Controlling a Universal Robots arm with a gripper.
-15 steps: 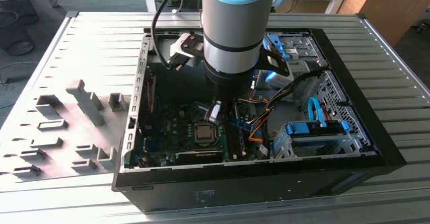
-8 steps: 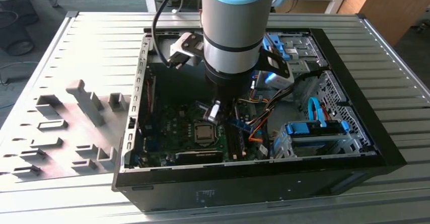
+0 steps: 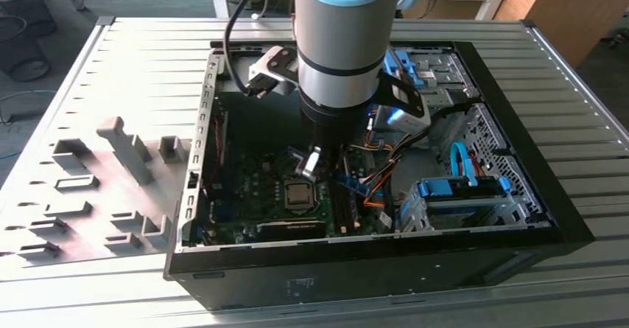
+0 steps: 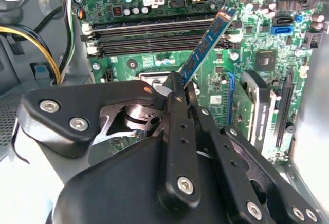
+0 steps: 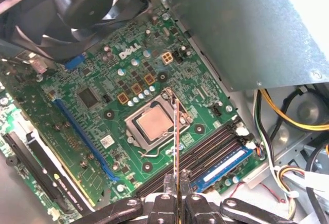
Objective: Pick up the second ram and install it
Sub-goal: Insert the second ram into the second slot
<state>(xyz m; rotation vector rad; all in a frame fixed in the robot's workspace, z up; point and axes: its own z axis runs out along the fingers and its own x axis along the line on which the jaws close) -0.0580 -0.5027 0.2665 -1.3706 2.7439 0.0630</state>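
Observation:
My gripper is shut on the second ram, a slim blue-green stick that juts out from between the fingers at a slant. In the first wrist view I see the ram edge-on, hanging above the motherboard over the silver processor, with the gripper pinching its end. The dark memory slots lie beneath the stick, and it is seated in none of them. In the exterior view the gripper reaches down into the open PC case above the board.
A blue strip lies along the outermost slot. Cable bundles, a fan and the grey power supply box crowd the board. Grey holder blocks stand on the slatted table at the exterior view's left. Blue drive brackets sit inside the case.

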